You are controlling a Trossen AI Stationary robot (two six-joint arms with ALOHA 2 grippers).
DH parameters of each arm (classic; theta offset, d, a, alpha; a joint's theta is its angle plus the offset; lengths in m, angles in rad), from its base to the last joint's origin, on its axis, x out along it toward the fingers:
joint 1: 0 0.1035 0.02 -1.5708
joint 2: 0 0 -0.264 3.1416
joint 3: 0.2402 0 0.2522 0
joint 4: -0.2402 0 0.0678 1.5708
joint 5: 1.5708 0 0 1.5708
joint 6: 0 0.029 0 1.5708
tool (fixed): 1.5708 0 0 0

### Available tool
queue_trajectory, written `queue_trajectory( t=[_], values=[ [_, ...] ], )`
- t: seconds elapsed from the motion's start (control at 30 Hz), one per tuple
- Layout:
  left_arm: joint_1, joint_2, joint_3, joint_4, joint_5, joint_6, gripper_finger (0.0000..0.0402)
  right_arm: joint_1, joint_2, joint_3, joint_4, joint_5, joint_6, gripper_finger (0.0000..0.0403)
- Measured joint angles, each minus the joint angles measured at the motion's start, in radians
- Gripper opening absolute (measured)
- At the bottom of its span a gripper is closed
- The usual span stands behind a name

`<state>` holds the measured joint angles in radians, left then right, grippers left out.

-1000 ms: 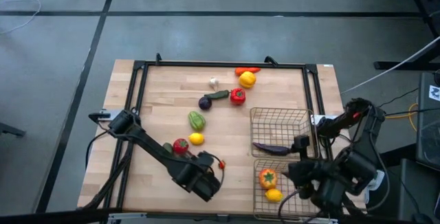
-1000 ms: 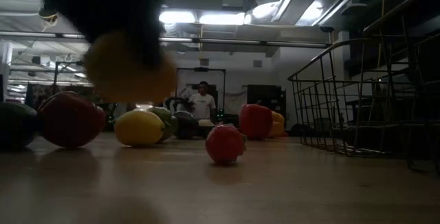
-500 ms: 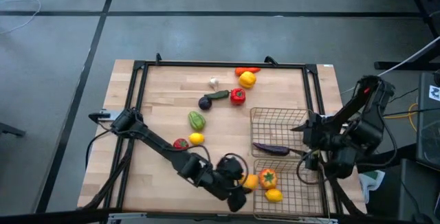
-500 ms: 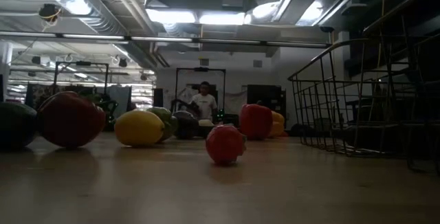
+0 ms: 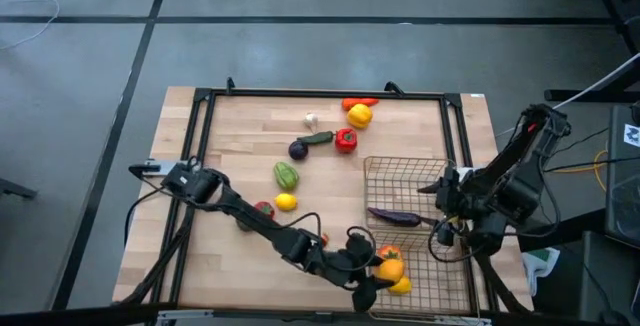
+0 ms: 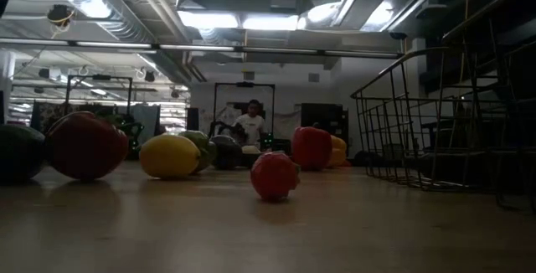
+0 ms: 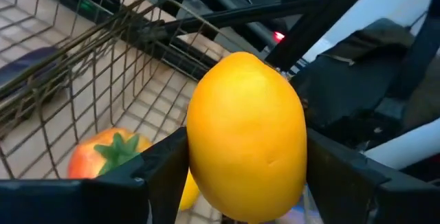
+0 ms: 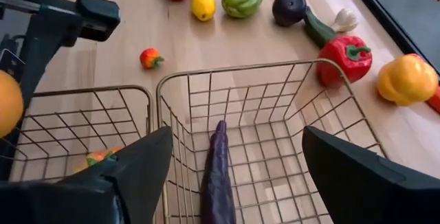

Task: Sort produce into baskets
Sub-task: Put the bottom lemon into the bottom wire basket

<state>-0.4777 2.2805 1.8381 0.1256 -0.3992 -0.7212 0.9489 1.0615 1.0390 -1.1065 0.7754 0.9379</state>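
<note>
My left gripper [image 5: 368, 266] reaches across the table's near side to the left rim of the near basket [image 5: 425, 291] and is shut on an orange fruit [image 7: 247, 135]. An orange pepper [image 7: 110, 159] and a lemon [image 5: 399, 285] lie in that basket. In the far basket [image 5: 405, 171] a long purple eggplant [image 8: 218, 172] rests on the mesh floor. My right gripper [image 8: 237, 135] hangs open above the far basket's right side [image 5: 445, 211], with nothing between its fingers. Loose produce lies on the table, among it a red pepper [image 5: 345, 140] and a green pepper [image 5: 286, 175]. My left gripper pinches the orange fruit's two opposite sides [image 7: 196, 148] between its two fingers [image 7: 161, 165], about its middle. The fingers come nearly level from the table's left. The orange fruit is lifted clear, above the near basket's mesh.
A yellow pepper [image 5: 359, 116], garlic [image 5: 311, 120], a round purple piece [image 5: 298, 150], a lemon [image 5: 286, 202], a red tomato [image 5: 262, 209] and a small red piece [image 6: 275, 175] are spread over the table's middle and far part. A black frame [image 5: 205, 136] borders the table. A person stands far behind [image 6: 248, 126].
My left gripper has carried the orange fruit toward the table's right edge, from the near middle to the near basket's left rim, and has tipped from pointing down to nearly level. My right arm has shifted from beside the near basket toward the far basket's right side.
</note>
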Motion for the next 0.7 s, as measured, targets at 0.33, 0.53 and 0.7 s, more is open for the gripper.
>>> queue_trajectory(
  t=[0.33,0.53,0.7],
  values=[
    [0.022,0.028,-0.001,-0.010,0.000,0.042,0.0273,0.000,0.000,-0.024,0.043,-0.001,0.000,0.0325],
    [0.039,0.028,-0.001,-0.028,0.000,0.070,0.0272,0.000,0.000,-0.024,0.043,-0.008,0.000,0.0325],
    [0.043,0.028,-0.001,-0.040,0.003,0.062,0.0284,0.000,0.000,-0.024,0.043,-0.008,-0.001,0.0325]
  ],
)
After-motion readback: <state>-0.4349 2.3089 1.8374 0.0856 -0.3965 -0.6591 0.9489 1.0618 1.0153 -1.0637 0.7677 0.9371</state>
